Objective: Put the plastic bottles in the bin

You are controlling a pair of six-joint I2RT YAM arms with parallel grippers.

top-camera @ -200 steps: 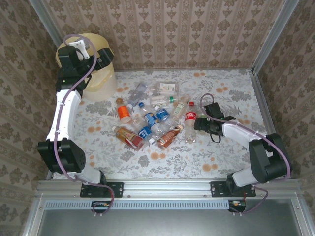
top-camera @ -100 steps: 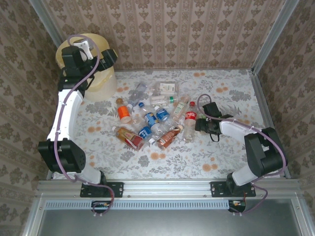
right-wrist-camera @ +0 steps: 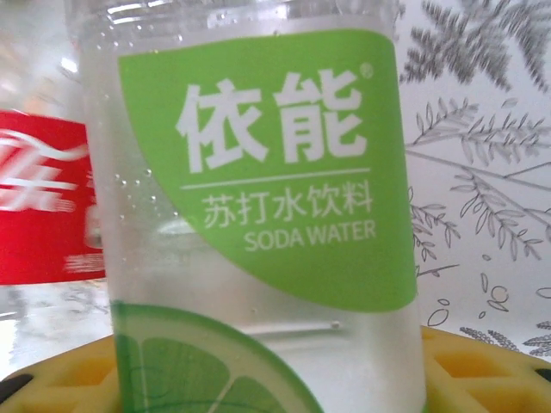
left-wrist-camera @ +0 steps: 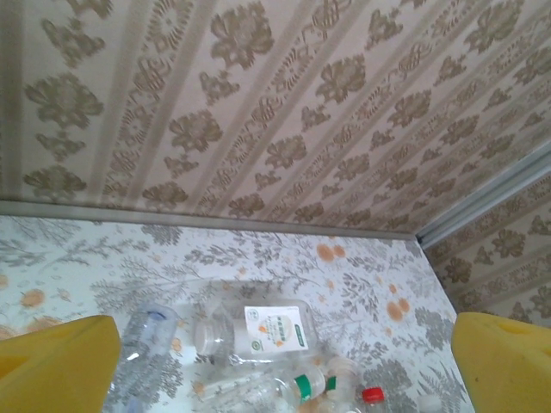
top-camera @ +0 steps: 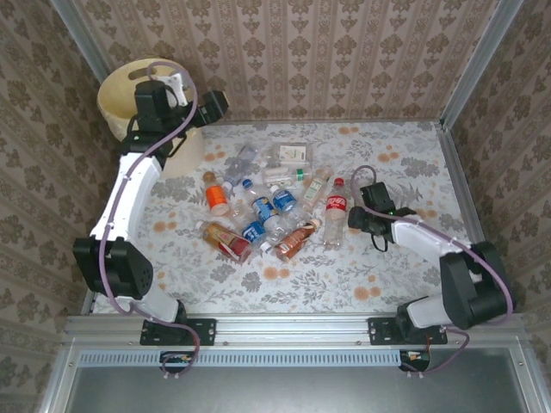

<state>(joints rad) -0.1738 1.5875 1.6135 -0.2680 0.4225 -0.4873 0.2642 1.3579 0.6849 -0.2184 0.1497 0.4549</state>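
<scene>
1. I see the plastic bottles (top-camera: 263,211) lying in a loose heap at the middle of the counter (top-camera: 405,163), most of them on their sides, with red, blue, orange and green labels mixed together.
2. On the right wrist camera a green-label bottle (right-wrist-camera: 258,198) marked "SODA WATER" lies on its side, very close. A red-label bottle (right-wrist-camera: 43,215) is just behind it on the left.
3. The right pincer (right-wrist-camera: 267,370) is clenched on that green-label bottle, with its yellow pads against both sides low down. From above, this pincer sits at the right edge of the heap, just beside the red-capped bottle.
4. The bin (top-camera: 116,86) is in the far-left corner, upright, well apart from the heap.
5. The left pincer (top-camera: 213,105) hangs just right of the bin's rim, near the back wall (top-camera: 344,52). It is released, its yellow fingers spread wide with nothing between them.
6. Its wrist camera looks down on a squarish bottle (left-wrist-camera: 267,327) with a white label at the far side of the heap.
</scene>
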